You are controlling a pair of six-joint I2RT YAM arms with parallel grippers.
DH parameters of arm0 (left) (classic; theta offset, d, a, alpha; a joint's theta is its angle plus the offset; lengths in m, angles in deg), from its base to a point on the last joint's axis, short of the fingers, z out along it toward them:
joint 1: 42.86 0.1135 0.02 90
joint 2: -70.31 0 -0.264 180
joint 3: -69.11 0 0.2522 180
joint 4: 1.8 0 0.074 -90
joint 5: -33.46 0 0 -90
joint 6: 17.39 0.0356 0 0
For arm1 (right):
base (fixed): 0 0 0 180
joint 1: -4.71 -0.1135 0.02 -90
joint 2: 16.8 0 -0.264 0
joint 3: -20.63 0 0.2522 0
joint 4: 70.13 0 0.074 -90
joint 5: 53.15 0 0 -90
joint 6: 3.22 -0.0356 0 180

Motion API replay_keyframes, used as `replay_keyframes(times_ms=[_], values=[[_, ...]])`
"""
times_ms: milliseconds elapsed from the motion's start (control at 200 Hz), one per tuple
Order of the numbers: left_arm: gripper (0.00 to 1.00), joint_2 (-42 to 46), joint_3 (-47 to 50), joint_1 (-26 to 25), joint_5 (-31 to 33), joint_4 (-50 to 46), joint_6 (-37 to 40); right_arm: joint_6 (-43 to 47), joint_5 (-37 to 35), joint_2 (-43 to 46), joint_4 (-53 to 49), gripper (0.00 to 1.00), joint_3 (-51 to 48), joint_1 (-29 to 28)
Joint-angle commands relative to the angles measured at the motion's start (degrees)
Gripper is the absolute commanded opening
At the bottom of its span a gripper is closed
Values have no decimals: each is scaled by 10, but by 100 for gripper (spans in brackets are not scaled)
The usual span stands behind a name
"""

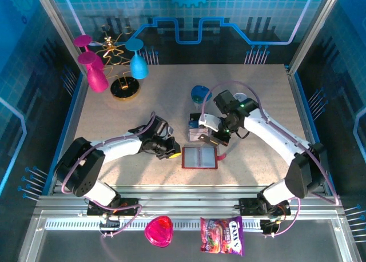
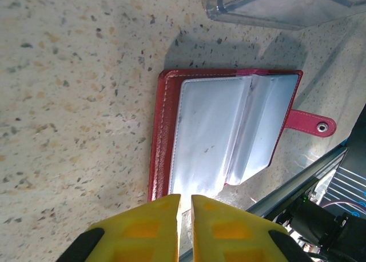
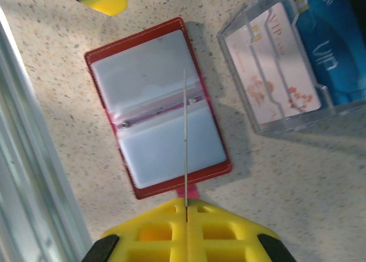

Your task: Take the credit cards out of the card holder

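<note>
The card holder (image 1: 200, 157) (image 2: 223, 130) (image 3: 154, 107) lies open on the table, red cover down and pale pockets up, strap tab (image 2: 309, 123) out to one side. My right gripper (image 1: 209, 138) (image 3: 186, 207) hovers over its strap side, shut on a thin credit card (image 3: 185, 136) seen edge-on. A pinkish-white credit card (image 3: 274, 73) and a blue one (image 3: 334, 39) rest in the clear tray (image 3: 229, 33). My left gripper (image 1: 171, 153) (image 2: 186, 207) sits at the holder's opposite edge, shut to a narrow slit with nothing seen in it.
The clear tray (image 1: 194, 127) (image 2: 274, 10) stands just behind the holder. A blue round object (image 1: 200, 93) lies further back. Pink goblets (image 1: 94, 73), a blue glass (image 1: 137, 64) and a gold stand (image 1: 124, 88) occupy the back left. A pink heart dish (image 1: 159, 230) and candy bag (image 1: 222, 235) lie past the near rail.
</note>
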Motion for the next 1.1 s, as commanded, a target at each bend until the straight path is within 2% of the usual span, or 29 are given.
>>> replay_keyframes(times_ms=[0, 200, 625, 1091], values=[[14, 27, 16, 6, 19, -20, -2, 78, -30, -29, -44, 0, 44, -7], [15, 54, 34, 7, 22, -19, -7, 129, -70, -89, -67, 0, 119, -5], [20, 111, 65, 8, 48, -18, -30, 184, -81, -226, -135, 0, 292, -1], [20, 118, 63, 19, 55, -32, -27, 225, -93, -358, -192, 0, 460, 15]])
